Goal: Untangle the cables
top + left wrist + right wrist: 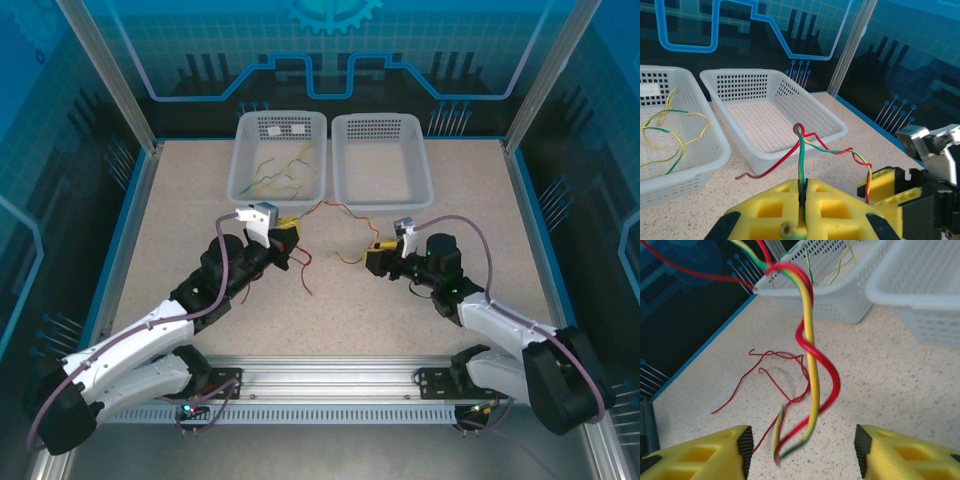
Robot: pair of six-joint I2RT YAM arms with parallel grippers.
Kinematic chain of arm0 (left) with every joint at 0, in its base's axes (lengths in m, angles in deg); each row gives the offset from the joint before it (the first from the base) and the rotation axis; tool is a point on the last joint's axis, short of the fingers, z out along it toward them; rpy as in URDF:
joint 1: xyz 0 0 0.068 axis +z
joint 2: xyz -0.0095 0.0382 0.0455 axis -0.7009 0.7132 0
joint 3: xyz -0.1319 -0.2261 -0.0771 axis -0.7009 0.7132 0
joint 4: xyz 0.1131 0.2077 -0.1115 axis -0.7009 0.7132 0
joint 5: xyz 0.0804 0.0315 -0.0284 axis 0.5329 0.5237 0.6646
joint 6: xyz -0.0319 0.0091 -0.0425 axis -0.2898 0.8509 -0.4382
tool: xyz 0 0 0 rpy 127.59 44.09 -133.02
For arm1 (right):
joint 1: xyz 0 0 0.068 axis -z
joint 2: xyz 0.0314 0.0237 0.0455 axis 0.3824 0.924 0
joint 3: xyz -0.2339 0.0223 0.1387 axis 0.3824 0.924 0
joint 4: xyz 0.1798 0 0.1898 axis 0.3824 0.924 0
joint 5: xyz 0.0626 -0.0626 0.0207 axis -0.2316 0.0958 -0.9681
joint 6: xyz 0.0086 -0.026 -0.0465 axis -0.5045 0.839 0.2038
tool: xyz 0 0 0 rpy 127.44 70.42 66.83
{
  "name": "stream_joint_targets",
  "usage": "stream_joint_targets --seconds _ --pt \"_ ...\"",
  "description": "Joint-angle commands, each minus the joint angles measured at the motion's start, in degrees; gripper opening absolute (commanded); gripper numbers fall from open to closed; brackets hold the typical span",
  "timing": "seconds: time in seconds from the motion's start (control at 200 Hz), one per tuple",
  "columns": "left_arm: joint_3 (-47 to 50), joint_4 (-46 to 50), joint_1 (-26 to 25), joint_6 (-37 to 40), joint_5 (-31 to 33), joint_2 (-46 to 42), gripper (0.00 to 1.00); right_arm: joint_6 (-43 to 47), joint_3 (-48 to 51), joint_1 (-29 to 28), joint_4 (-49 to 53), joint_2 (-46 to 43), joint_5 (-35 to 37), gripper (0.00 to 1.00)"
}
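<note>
My left gripper [804, 196] is shut on a yellow-green cable [801, 160], whose cut end sticks out below the pads. A red cable [774, 165] twists around it and both run right to the right gripper's fingers [882, 182]. In the top view the left gripper [288, 238] and right gripper [372, 260] face each other with the twisted pair [322, 207] strung between them. The right gripper [802, 450] stands open, and the twisted red and yellow-green cables [810, 340] hang loose between its fingers, their ends blurred. More thin red cables [780, 360] lie on the table.
Two white baskets stand at the back. The left basket [240, 170] holds several yellow-green cables [280, 170]. The right basket [420, 170] has nothing in it. Loose red cables [302, 265] lie in front of the left gripper.
</note>
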Motion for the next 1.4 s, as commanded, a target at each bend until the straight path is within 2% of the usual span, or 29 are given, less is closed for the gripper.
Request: stream_joint_targets --seconds 0.0,0.23,0.33,0.47,0.585,0.69,0.8,0.896,0.971,1.016,1.111,1.201,1.256,1.396 --pt "0.73 -2.63 0.36 -0.75 0.7 -0.71 0.0 0.25 1.31 1.04 4.05 -2.6 2.35 0.64" --pt "0.38 -2.67 0.43 -0.74 0.67 -0.57 0.0 -1.26 2.07 1.91 3.2 -2.22 -0.16 0.65" --pt "0.46 -2.76 0.43 -0.82 0.87 -0.66 0.0 -2.08 1.92 1.83 1.11 0.4 -3.98 0.72" --pt "0.48 -2.7 0.39 -0.65 0.95 -0.57 0.0 -3.97 3.36 0.74 -3.96 2.42 -7.08 0.76" --pt "0.79 -3.03 0.38 -0.87 1.0 -0.57 0.0 -3.86 2.91 -1.03 -4.23 3.64 -6.09 0.78" --pt "0.73 -3.29 0.38 -0.84 0.91 -0.39 0.0 -5.23 2.61 -3.69 -5.31 5.41 -1.63 0.79" --pt "0.9 -3.61 0.37 -1.04 0.84 -0.14 0.0 -7.63 2.55 -6.29 -8.83 8.4 3.49 0.75" --pt "1.08 -3.87 0.41 -1.26 0.57 -0.11 0.0 -9.96 2.01 -8.23 -10.54 11.28 9.75 0.61" --pt "1.25 -3.83 0.43 -1.33 0.61 -0.13 0.0 -11.39 1.94 -9.19 -12.6 13.46 12.89 0.55" --pt "1.3 -3.86 0.39 -1.39 0.57 -0.22 0.0 -11.99 1.95 -9.53 -14.06 14.52 13.85 0.56" --pt "1.52 -4.01 0.37 -1.5 0.3 -0.19 0.0 -12.5 1.07 -9.83 -14.78 15.8 14.47 0.63" --pt "1.75 -4.21 0.42 -1.72 0.65 -0.22 0.0 -13.14 1.28 -10.25 -15.95 15.9 16.69 0.64" --pt "1.96 -4.67 0.36 -1.86 0.48 -0.22 0.0 -12.87 1.31 -10.41 -16.76 15.9 16.85 0.55" --pt "2.02 -5.32 0.39 -2.29 0.28 0.31 0.0 -12.7 1.36 -10.6 -17.53 15.96 17.76 0.39"
